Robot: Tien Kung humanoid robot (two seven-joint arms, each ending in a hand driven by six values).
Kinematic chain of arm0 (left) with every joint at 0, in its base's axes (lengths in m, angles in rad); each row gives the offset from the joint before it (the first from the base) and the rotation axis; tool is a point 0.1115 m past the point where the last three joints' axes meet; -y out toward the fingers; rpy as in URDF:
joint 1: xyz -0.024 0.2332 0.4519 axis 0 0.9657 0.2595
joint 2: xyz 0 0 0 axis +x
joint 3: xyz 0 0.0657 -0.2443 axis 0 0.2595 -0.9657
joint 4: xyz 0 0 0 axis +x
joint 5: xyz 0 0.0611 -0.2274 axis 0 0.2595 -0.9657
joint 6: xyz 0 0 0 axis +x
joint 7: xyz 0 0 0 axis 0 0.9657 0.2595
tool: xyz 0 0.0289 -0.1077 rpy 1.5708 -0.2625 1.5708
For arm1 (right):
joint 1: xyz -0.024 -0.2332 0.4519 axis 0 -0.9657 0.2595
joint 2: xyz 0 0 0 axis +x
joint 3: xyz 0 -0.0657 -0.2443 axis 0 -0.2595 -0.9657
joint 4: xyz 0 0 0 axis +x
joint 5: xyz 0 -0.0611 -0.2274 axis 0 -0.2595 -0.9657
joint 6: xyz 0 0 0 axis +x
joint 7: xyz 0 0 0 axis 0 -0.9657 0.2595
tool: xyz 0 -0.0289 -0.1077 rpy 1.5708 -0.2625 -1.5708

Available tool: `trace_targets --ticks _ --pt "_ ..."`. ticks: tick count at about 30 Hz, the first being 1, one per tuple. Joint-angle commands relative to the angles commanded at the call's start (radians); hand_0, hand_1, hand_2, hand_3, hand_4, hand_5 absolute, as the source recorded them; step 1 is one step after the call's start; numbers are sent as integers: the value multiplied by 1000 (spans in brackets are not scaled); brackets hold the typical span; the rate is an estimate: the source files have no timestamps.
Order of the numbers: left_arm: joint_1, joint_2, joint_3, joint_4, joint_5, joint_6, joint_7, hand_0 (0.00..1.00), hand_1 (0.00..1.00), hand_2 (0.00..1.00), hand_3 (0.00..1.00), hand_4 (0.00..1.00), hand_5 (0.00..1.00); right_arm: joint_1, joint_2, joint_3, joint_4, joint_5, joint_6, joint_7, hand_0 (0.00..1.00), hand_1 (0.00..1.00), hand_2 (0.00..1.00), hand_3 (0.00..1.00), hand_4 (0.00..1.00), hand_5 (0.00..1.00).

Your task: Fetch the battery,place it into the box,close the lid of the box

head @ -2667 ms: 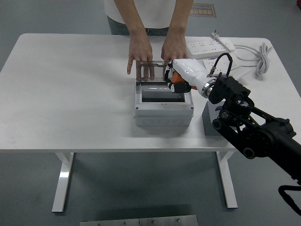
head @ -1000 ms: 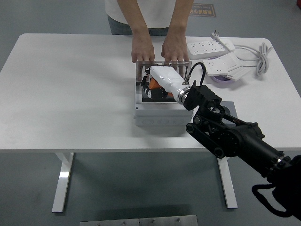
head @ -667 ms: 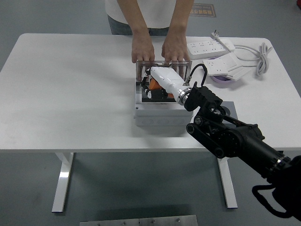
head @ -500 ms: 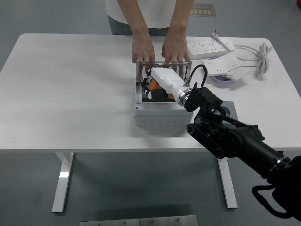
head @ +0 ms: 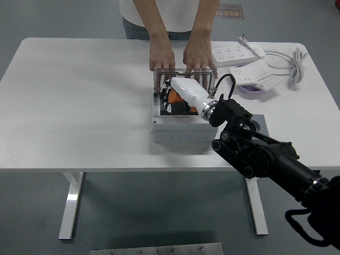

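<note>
Your battery (head: pixel 171 98), orange and black, sits inside the open grey box (head: pixel 183 127) at mid-desk, the right hand (head: pixel 183 91) reaching in with fingers curled around it. At the far side, a person's two hands (head: pixel 180 56) steady the upright clear lid (head: pixel 184 76). Power strips (head: pixel 239 53) lie far right on the white desk (head: pixel 79 106).

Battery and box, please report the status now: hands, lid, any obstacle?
Right hand inside box, shut on battery. Left hand not in view. Lid upright, open, held by person's hands. No obstacle seen.
</note>
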Motion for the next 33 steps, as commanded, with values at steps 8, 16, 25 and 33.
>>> trace_targets --ticks 8,16,25,33 --pt "0 -2 1 0 -1 0 0 632 698 573 541 500 2 1 -1 1 -2 5 -2 5 572 465 508 571 671 187" --pt "2 -4 0 -1 0 -1 0 632 698 573 541 500 2 3 -6 -4 5 10 -4 1 583 473 516 577 673 180" --pt "18 -5 1 -2 -8 6 0 632 698 573 541 500 2 9 -56 -7 51 46 5 -40 585 477 519 581 680 183" --pt "29 -8 4 -3 -19 13 0 632 698 573 541 500 2 0 -84 18 70 82 -12 -79 320 353 422 486 670 232"
